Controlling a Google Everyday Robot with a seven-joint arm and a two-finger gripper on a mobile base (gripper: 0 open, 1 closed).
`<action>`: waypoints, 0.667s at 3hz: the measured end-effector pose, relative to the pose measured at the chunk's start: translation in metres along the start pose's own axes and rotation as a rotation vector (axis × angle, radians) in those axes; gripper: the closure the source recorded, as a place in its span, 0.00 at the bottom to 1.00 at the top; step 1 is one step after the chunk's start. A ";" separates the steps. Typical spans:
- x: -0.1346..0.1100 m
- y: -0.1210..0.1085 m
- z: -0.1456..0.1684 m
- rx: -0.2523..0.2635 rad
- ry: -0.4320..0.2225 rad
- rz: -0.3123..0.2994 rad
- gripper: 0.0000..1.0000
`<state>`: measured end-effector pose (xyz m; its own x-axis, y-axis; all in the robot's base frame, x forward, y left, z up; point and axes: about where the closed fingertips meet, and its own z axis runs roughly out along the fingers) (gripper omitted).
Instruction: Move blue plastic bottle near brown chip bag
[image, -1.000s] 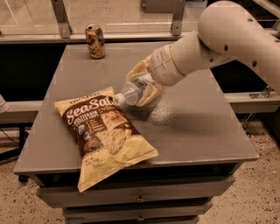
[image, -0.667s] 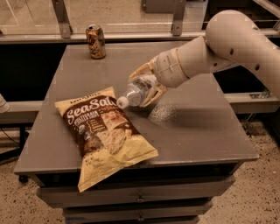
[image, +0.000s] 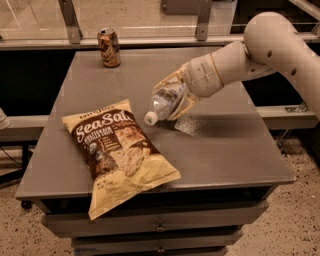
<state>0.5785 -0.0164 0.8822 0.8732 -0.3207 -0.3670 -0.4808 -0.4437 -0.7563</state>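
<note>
The grey worktop (image: 230, 150) has open room across its right half and along the front right edge; the drawers (image: 160, 227) beneath it are shut. The pale arm (image: 280, 45) reaches in from the right above the back right part. The brown chip bag (image: 117, 150) lies flat on the front left, its lower corner hanging over the front edge, and it looks closed. The gripper (image: 169, 102) sits near mid-worktop, its fingers (image: 181, 109) starting to open around the blue plastic bottle (image: 161, 100), which tilts cap-down toward the bag's upper right corner, just beside it; whether the cap touches the surface is unclear. A brown can (image: 109, 47) stands upright by the back edge, well apart
</note>
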 end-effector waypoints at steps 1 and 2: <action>-0.003 0.002 -0.005 -0.016 -0.020 -0.060 0.58; -0.006 0.005 -0.009 -0.033 -0.016 -0.107 0.35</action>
<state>0.5705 -0.0238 0.8856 0.9206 -0.2572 -0.2937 -0.3870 -0.5019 -0.7735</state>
